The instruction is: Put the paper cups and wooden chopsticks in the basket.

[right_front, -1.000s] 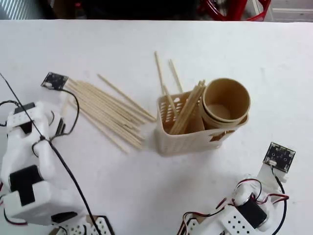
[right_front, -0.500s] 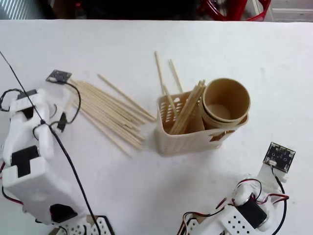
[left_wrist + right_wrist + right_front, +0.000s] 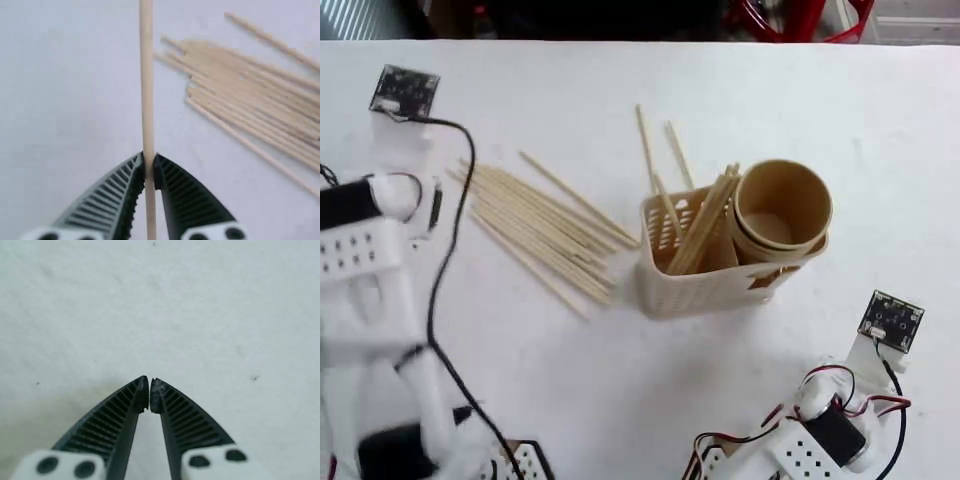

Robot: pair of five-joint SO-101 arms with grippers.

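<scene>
Near edge: right gripper has its tips closed together on nothing over the bare white table; left gripper is pinched on one wooden chopstick, above the tabletop beside the loose chopstick pile. Mid-table, the basket sits near that pile, with stacked paper cups in one side and a leaning chopstick bundle in the other. Past the table's far edge there is a dark strip of room, a red frame and a pale ribbed panel at the corner.

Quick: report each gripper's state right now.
Left gripper: shut on one wooden chopstick.
Right gripper: shut, holding nothing.
</scene>
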